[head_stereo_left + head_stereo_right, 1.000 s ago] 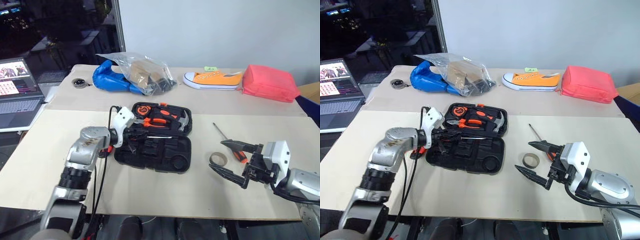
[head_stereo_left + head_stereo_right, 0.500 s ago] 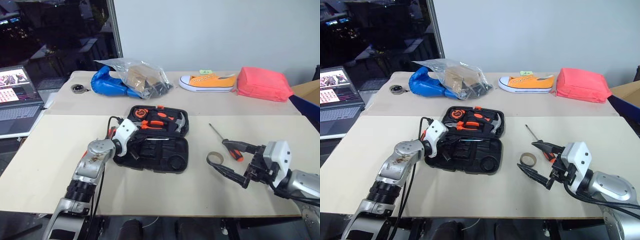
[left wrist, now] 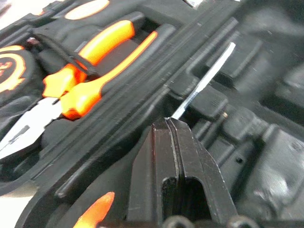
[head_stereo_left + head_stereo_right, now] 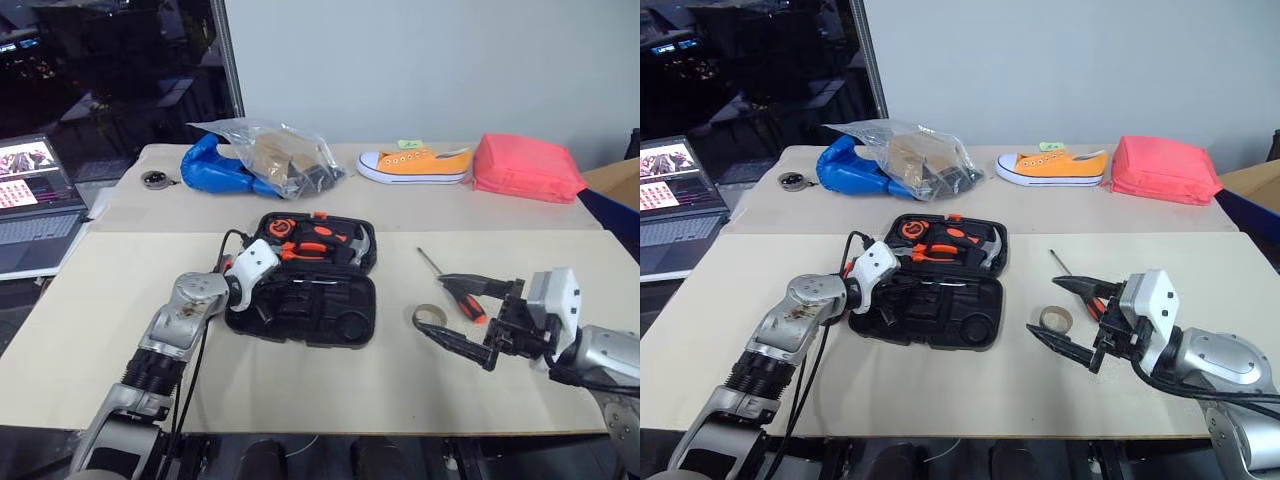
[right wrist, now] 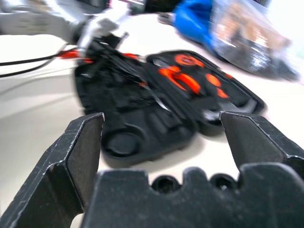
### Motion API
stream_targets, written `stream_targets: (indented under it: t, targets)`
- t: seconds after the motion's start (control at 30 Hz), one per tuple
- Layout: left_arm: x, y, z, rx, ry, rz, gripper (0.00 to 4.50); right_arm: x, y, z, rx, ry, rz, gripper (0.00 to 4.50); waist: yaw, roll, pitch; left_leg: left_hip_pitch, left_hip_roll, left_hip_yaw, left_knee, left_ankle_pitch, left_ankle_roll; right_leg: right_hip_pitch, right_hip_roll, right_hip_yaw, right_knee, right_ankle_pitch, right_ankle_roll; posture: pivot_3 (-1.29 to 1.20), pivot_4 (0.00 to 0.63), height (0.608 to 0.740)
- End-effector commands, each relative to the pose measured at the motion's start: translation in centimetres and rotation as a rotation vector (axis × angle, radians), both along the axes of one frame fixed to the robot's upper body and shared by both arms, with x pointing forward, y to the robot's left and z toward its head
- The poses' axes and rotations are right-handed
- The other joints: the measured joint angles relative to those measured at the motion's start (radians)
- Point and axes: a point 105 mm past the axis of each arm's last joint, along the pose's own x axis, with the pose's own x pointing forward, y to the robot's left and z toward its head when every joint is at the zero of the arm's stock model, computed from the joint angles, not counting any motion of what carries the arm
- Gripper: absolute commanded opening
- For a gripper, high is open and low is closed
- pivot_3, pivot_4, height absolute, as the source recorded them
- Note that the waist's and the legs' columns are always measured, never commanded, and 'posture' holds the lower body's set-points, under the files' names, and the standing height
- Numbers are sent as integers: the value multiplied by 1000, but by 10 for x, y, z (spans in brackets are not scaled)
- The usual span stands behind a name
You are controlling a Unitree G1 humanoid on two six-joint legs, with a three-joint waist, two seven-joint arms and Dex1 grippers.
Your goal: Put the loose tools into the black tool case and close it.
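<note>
The case (image 4: 305, 285) lay open near the middle of the table (image 4: 90, 330), its lid half toward the far edge holding the pliers (image 3: 90, 71), a hammer (image 4: 360, 245) and a tape measure (image 4: 284, 222).

The left gripper (image 3: 173, 128) sat over the near half of the case at its left end, fingers pressed together on the shaft of a screwdriver (image 3: 204, 80). The blade reached out across the moulded recesses; whether it was already seated in one I could not tell.

The right gripper (image 4: 1070, 315) hung above the table toward the right edge, fingers spread wide and holding nothing. Just beyond it lay a tape ring (image 4: 1055, 319) and a second screwdriver (image 4: 455, 285), both on the bare table well apart from the case.

My reading: the job was in its early-to-middle part. One screwdriver was being placed; the ring and the other screwdriver still had to go in. The near half showed mostly empty recesses, including the round one at its right end, which probably suits the ring. The lid stood open, so closing and latching remained.
</note>
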Motion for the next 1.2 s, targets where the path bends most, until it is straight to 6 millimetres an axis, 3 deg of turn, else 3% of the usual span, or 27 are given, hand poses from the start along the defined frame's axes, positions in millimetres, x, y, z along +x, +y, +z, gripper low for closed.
stream_targets:
  t: [0.03, 0.13, 0.2, 0.27, 0.37, 0.43, 0.6, 0.7, 0.73, 0.9, 1.0, 1.2]
  targets:
    - [-4, 7, -1, -119, 30, 43, 14, 11, -10, 4, -32, -69, -105, 4500, -1, 0, 0, 0, 0, 0, 0, 0, 0, 0, 0, 0, 0, 0, 0, 0, 150, 740]
    - [-10, 0, 41, -316, -69, 33, 14, 19, -19, -4, -54, -16, -199, 4500, 1, 1, 1, -2, 0, 0, 0, 0, 0, -3, -1, 0, 0, 0, 0, 0, 150, 740]
    - [-21, -2, 59, -348, -159, -3, 14, 23, -26, -4, -58, 7, -258, 4500, 6, -4, 5, -3, 0, 0, 0, 0, 0, -3, -1, 0, 0, 0, 0, 0, 150, 740]
    - [-43, -8, 78, -444, -107, -76, 14, 39, -41, -14, -181, 90, -383, 4500, 7, -4, 5, -9, 1, 0, -1, 0, 0, -7, 0, -1, -3, 0, 0, 0, 150, 740]
    - [-63, -15, 96, -489, -87, -146, 717, 55, -52, -17, -211, 177, -473, 4500, 12, -4, 6, -14, 1, 0, 0, -2, -3, -9, -2, -1, -7, 1, 2, 0, 150, 740]
    - [-75, -21, 108, -482, -94, -200, 1468, 67, -57, -18, -191, 261, -532, 4500, 15, -4, 6, -15, 0, 0, 0, -2, -3, -9, -2, -1, -9, 1, 2, 0, 150, 740]
    - [-100, -32, 129, -460, -92, -314, 3218, 91, -76, -28, -326, 409, -684, 4500, 17, -3, 7, -16, 0, -1, 0, -2, -3, -9, -2, -2, -10, 1, 3, 0, 150, 740]
    - [-110, -39, 140, -466, -78, -355, 4213, 96, -85, -31, -371, 481, -721, 4500, 14, -4, 8, -17, 0, -1, 0, -2, -3, -11, -2, -2, -10, 1, 3, 0, 150, 740]
    - [-113, -40, 142, -467, -70, -361, 4401, 98, -89, -33, -385, 500, -735, 4500, 15, -4, 8, -17, 0, -1, 0, -2, -3, -10, -2, -2, -11, 1, 3, 0, 150, 740]
    - [-121, -42, 148, -419, -51, -372, 4401, 107, -94, -46, -428, 578, -754, 4500, 11, -4, 9, -18, 0, -1, 0, -3, -1, -11, -2, -2, -11, 1, 4, 0, 150, 740]
    - [-120, -45, 147, -382, -54, -345, 4500, 110, -97, -55, -461, 588, -757, 3779, 12, -4, 9, -19, -1, -1, 0, -3, -1, -11, -2, -2, -12, 1, 4, 0, 150, 740]
    - [-118, -45, 153, -355, -84, -324, 4500, 113, -104, -65, -478, 583, -757, 1696, 12, -4, 9, -17, -1, -1, 1, -3, -1, -10, -2, -2, -12, 1, 4, 0, 150, 740]
